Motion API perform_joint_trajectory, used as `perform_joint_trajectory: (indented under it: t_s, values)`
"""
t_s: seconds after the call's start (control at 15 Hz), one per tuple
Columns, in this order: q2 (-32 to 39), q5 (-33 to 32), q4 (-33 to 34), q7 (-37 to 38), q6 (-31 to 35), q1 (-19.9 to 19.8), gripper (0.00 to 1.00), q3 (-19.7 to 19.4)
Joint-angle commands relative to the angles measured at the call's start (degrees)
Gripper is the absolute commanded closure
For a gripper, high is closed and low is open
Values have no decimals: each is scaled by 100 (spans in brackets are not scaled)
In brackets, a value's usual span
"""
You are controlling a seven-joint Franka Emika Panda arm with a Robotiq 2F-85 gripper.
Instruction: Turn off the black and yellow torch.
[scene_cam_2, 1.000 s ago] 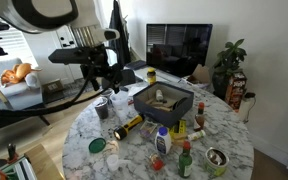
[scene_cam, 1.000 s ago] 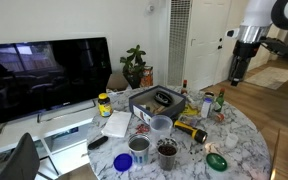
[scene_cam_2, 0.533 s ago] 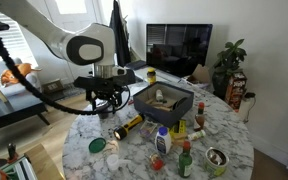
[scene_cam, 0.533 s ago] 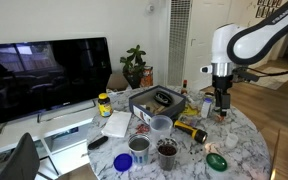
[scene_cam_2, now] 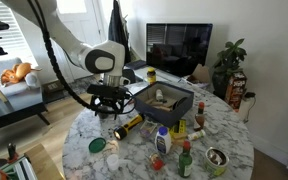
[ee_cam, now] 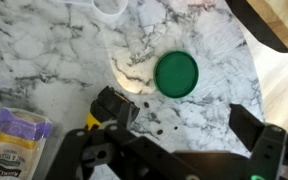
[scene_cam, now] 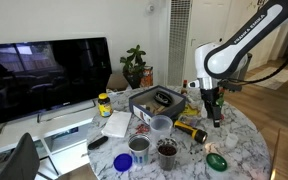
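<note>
The black and yellow torch [scene_cam: 191,129] lies on its side on the marble table, in both exterior views [scene_cam_2: 127,126]. In the wrist view its black head with a bit of yellow [ee_cam: 112,107] shows at lower left, and a bright patch of light lies on the marble ahead of it. My gripper [scene_cam: 216,117] hangs open and empty well above the table, close beside the torch [scene_cam_2: 108,107]. In the wrist view the jaws [ee_cam: 179,122] are wide apart over bare marble and hold nothing.
A green lid [ee_cam: 174,72] lies near the torch [scene_cam: 216,160]. A black tray [scene_cam_2: 162,98] of items, cups and tins [scene_cam: 161,125], bottles [scene_cam_2: 184,160], a yellow-lidded jar [scene_cam: 104,103] and a packet [ee_cam: 14,140] crowd the round table. A TV [scene_cam: 44,75] stands behind.
The arm has swung in from high beyond the table's edge and come down over the table beside the torch. The torch and other items have not moved.
</note>
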Motion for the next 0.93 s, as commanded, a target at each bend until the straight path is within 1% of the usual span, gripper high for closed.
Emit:
perform_joint_trajectory:
  t_s: [0.0,0.13,0.33,0.47,0.53,0.6,0.67,0.73,0.87]
  values:
    - [115,109,13,-9,183,-364,0,381]
    - [243,164,-44,167,583,-479,0,476]
    - [306,-121,-275,794,1339,-630,0,490]
    - [371,-148,-413,1065,1767,-715,0,515]
    - [414,-163,-472,1169,1951,-753,2,530]
    - [468,-99,-504,1200,2123,-792,23,572]
    - [519,-121,-560,1287,2292,-818,27,587]
    - [557,-168,-609,1383,2487,-828,27,610]
    - [640,-191,-681,1542,2825,-862,42,653]
